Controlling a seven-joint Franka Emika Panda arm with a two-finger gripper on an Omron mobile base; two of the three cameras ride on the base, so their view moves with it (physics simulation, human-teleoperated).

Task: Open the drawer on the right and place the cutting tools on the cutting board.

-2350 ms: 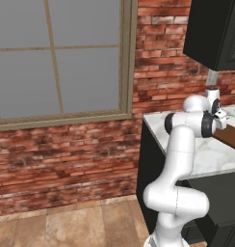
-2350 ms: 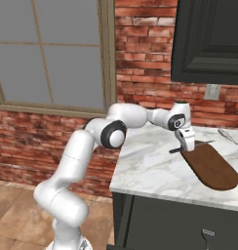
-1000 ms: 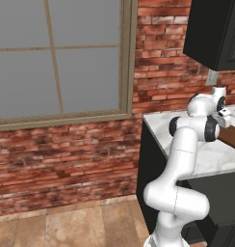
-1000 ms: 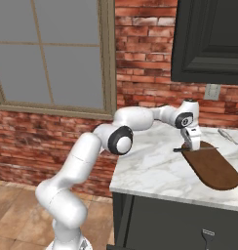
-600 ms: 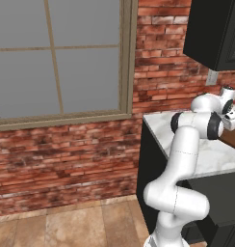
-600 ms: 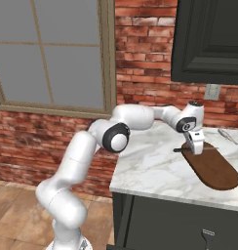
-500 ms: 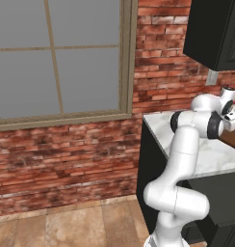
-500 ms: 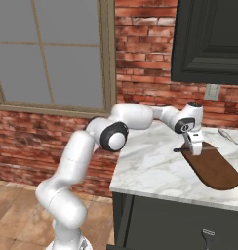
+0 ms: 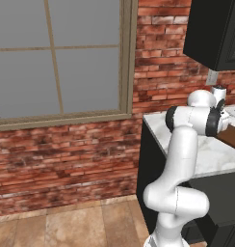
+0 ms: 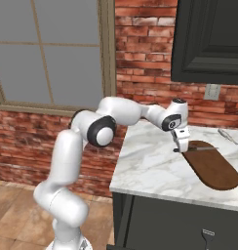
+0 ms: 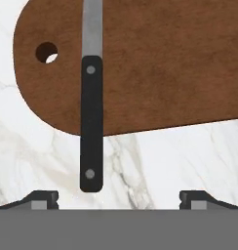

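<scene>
The gripper (image 11: 118, 197) stands wide open, holding nothing, above the knife (image 11: 91, 122), which lies across the rounded end of the cutting board (image 11: 155, 68), handle overhanging the marble countertop (image 11: 179, 156), long axis running straight away from the hand

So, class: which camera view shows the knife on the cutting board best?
The hand view: the knife shows, cut off by the top edge, its blade on the cutting board and its dark handle overhanging onto the marble. The right base view shows it as a thin sliver. In the left base view I cannot make it out.
</scene>
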